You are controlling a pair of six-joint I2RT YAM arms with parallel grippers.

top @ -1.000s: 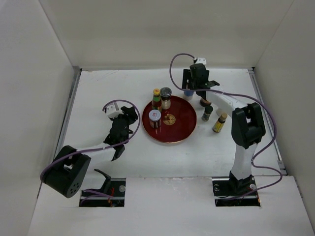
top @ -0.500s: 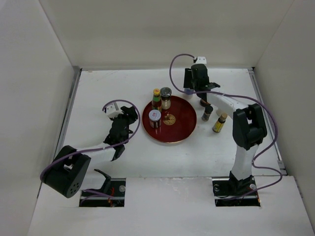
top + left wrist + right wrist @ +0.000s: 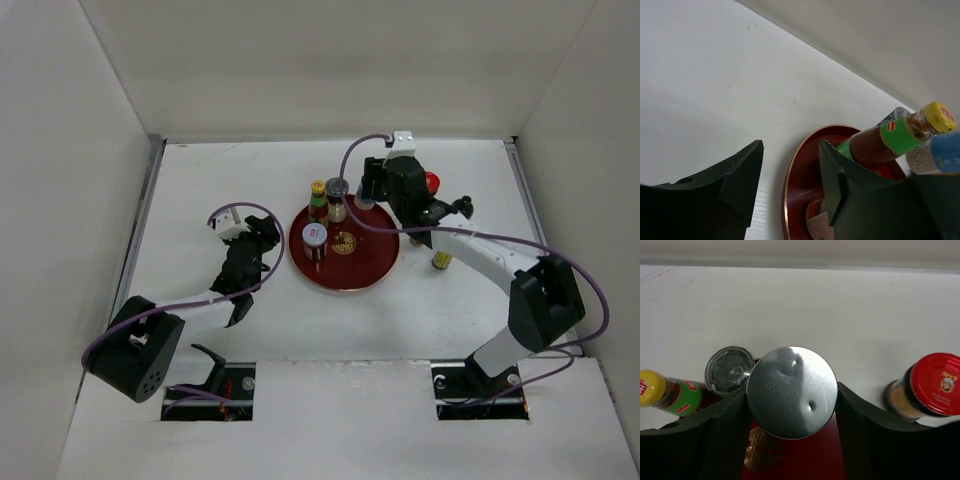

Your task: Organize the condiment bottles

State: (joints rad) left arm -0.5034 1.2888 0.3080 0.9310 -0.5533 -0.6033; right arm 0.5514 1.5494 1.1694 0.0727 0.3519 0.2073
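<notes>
Left of centre in the top view, your left pincer (image 3: 262, 238) hangs part open and empty, just beside the left rim of the tray (image 3: 350, 278). On the tray you have a white-lid jar (image 3: 314, 236) at the left. At the tray's upper edge a sauce bottle (image 3: 318, 190) and a grey-cap jar (image 3: 337, 188) stand side by side. Your right pincer (image 3: 374, 190) grips a silver-lid jar (image 3: 792, 390) over the tray's upper-right rim. Further right on the desk (image 3: 220, 170) stands a red-cap jar (image 3: 431, 181). Lower right, a yellow bottle (image 3: 440, 261) shows beside the arm.
</notes>
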